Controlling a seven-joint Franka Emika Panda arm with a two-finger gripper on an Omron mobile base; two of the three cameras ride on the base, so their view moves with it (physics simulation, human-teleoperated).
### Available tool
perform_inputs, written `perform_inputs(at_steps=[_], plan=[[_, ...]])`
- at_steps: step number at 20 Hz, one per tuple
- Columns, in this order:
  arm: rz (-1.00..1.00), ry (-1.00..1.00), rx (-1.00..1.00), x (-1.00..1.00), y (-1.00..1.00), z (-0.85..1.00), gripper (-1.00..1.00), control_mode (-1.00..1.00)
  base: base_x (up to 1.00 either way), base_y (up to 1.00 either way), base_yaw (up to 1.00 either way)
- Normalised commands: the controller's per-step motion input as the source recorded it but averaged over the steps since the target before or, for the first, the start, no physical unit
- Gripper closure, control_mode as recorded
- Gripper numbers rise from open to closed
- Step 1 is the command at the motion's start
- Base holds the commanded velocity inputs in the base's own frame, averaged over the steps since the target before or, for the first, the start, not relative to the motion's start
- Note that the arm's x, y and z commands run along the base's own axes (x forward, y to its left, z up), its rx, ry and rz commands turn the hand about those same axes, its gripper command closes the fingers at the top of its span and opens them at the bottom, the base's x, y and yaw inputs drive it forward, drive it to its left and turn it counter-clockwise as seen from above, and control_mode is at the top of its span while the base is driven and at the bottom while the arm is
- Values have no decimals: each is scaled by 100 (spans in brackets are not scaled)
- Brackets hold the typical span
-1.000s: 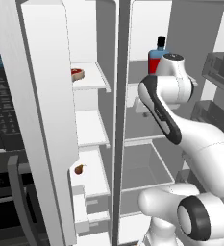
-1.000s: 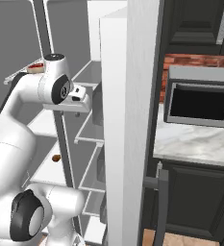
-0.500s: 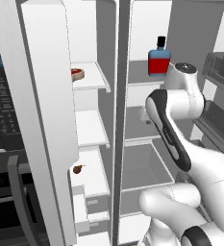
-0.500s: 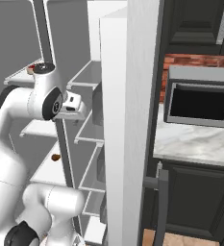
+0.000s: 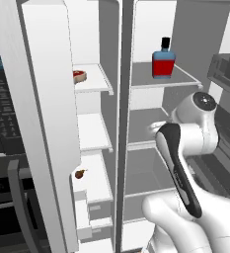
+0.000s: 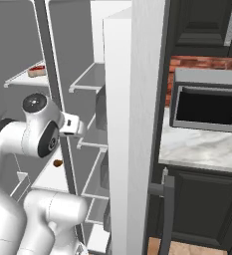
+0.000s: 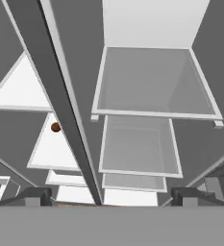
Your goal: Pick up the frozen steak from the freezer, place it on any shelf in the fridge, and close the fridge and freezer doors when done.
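- Gripper (image 7: pixel 108 196): in the hand view the two dark finger tips sit far apart at the bottom corners, nothing between them. Jaws apart, empty.
- The hand looks down the front of the open fridge; the grey centre post (image 7: pixel 56 91) between the two compartments runs diagonally just left of the midpoint between the tips.
- Right of the post, directly ahead of the gripper: the fridge shelves (image 7: pixel 154 81), stacked one below another, bare where this camera sees them.
- Left of the post: white freezer shelves (image 7: pixel 17 91); a small brown item (image 7: pixel 56 127) lies on a lower one, close to the post.
- Left base view: the arm's wrist (image 5: pixel 195 123) is in front of the fridge's middle shelf level, hand pointing into the compartment.
- Frozen steak (image 5: pixel 79 75): on the upper freezer shelf, above and well to the left of the gripper, not touched. It also shows in the right base view (image 6: pixel 37 70).
- Blue-and-red bottle (image 5: pixel 163 61) stands upright on the upper fridge shelf, above the wrist.
- Freezer door (image 5: pixel 47 123) and fridge door (image 6: pixel 132 124) both stand open.
- Further right: a microwave (image 6: pixel 207 107) on a marble counter (image 6: pixel 202 149).
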Motion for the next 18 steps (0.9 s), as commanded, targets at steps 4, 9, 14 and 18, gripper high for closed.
perform_inputs(at_steps=[4,9,14,18], plan=[[1,-1,1,-8,11,0,-100,100,-6,14,0],[0,0,0,0,0,0,-100,100,-1,49,0],[0,0,0,0,0,0,-100,100,0,46,0],[0,0,0,0,0,0,-100,100,7,21,0]])
